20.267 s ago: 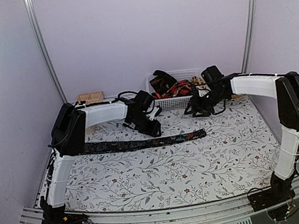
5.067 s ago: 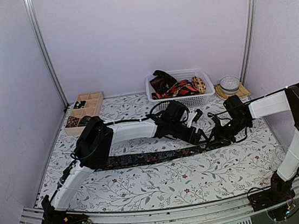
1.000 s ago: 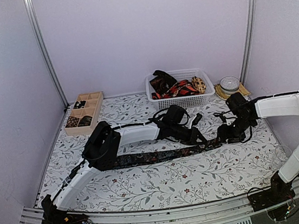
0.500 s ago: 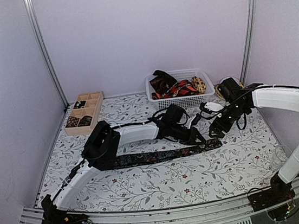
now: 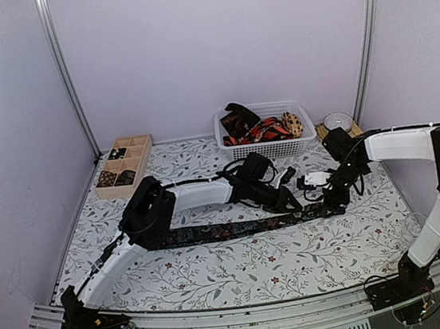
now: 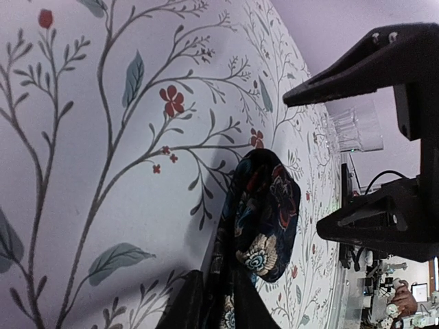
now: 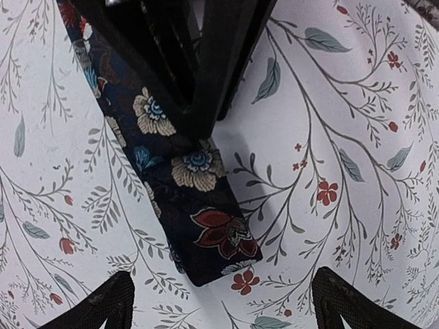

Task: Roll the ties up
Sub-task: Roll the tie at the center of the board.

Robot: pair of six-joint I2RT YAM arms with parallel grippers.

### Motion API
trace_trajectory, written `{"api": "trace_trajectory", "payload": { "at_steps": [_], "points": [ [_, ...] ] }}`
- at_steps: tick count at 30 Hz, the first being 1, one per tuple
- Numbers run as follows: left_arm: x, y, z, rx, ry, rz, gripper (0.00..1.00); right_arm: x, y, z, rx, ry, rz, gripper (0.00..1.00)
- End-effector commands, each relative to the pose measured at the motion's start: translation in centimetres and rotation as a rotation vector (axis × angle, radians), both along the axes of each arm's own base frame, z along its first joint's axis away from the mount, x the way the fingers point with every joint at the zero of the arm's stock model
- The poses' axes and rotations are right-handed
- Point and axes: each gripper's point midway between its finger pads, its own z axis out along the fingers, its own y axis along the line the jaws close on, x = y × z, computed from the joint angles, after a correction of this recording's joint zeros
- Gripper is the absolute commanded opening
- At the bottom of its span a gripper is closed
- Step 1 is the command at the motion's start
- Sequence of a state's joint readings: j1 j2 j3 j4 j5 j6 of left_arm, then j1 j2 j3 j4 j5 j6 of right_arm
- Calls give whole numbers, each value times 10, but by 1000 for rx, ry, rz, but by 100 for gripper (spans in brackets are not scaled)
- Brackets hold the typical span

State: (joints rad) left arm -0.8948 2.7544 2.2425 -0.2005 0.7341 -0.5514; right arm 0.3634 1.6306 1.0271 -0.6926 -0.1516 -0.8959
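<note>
A long dark floral tie (image 5: 212,232) lies flat across the middle of the table. My left gripper (image 5: 291,204) is shut on it near its right end. In the left wrist view the tie's end (image 6: 264,212) is folded over just ahead of the left gripper (image 6: 223,308). My right gripper (image 5: 331,203) hovers over that same end, open. In the right wrist view the blunt tie end (image 7: 212,233) lies between the wide-apart fingers of the right gripper (image 7: 223,305), touching neither. More ties (image 5: 257,130) are heaped in the basket.
A white mesh basket (image 5: 282,149) stands at the back centre. A wooden compartment tray (image 5: 131,140) sits at the back left. A round lidded dish (image 5: 337,123) is at the back right, and a clear glass (image 6: 357,127) stands near the table's right edge.
My right gripper has opened wide, swung up toward the back, then come down over the tie's right end. The left gripper has kept its hold and place.
</note>
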Motion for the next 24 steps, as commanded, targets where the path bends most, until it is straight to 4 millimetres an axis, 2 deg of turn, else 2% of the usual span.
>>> {"api": "trace_trajectory", "payload": {
  "at_steps": [1, 6, 12, 17, 22, 24],
  "points": [
    [10, 33, -40, 159, 85, 69, 19, -1, 2, -3, 36, -1, 94, 90],
    [20, 28, -13, 100, 77, 73, 24, -5, 1, -13, 30, -12, 132, 89],
    [27, 34, 19, 40, 59, 76, 29, 2, -4, -25, -15, -25, 147, 89],
    [36, 50, 44, 2, 40, 107, 30, 10, -1, -28, -28, -29, 169, 84],
    [30, 69, 61, -20, 40, 119, 31, 6, 4, -41, -38, -8, 201, 81],
    [28, 80, 61, -11, 35, 132, 31, 4, 7, -45, -37, -12, 211, 79]
  ]
}}
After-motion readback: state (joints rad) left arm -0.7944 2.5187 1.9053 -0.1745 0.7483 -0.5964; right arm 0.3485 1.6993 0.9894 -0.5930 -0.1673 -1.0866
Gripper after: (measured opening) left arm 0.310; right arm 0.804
